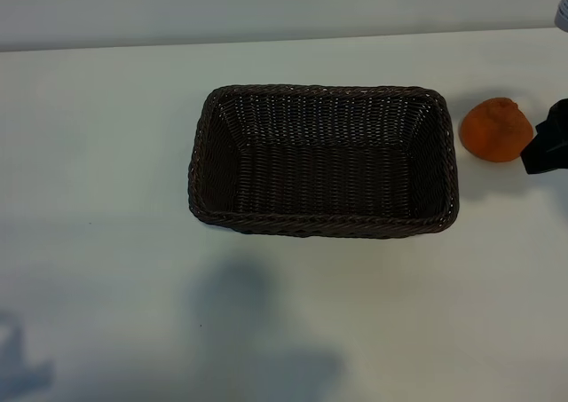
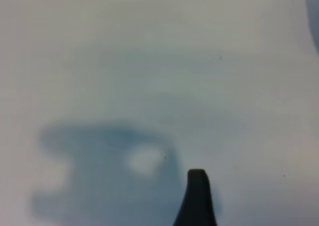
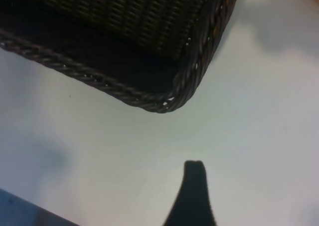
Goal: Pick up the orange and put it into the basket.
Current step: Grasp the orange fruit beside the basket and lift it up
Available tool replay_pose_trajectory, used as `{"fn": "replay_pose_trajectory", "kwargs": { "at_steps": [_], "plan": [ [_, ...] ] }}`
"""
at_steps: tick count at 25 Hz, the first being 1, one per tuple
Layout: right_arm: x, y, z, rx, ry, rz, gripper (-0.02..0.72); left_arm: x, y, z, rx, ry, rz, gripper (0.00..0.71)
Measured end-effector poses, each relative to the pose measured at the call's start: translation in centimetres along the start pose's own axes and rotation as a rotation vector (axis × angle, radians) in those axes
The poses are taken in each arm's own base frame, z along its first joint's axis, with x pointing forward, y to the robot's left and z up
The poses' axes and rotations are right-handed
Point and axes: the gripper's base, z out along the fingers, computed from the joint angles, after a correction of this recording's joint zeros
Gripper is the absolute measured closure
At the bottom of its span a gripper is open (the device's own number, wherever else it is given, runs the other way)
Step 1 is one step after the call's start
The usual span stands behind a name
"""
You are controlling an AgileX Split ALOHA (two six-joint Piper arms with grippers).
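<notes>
Nearest the camera, the left gripper (image 2: 198, 196) is hanging over bare white table (image 1: 106, 198) with fingers spread wide and nothing between them, well clear of the work. Beyond it the dark wicker basket (image 1: 324, 160) is sitting empty at centre. The orange (image 1: 495, 129) is resting on the table just outside the basket's right end, the right gripper (image 1: 548, 140) waiting just beside it, fingers likewise spread and empty. Judgement: light, firm, bumpy-skinned and prone to rolling, so pinching across its widest middle looks safest.
</notes>
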Motion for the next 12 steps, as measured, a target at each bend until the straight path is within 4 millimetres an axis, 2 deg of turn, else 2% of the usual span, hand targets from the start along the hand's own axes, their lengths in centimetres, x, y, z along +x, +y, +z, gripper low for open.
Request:
{"fn": "replay_pose_trajectory", "kwargs": {
  "at_steps": [9,12],
  "plan": [
    [-0.09,-0.03,0.0,0.003,-0.01,-0.002,0.125,0.03,-0.03,-0.04,0.005,-0.003,-0.001,0.117],
    [-0.09,-0.02,0.0,0.003,-0.01,-0.002,0.125,0.5,-0.05,-0.56,0.013,-0.053,0.005,0.117]
  ]
}}
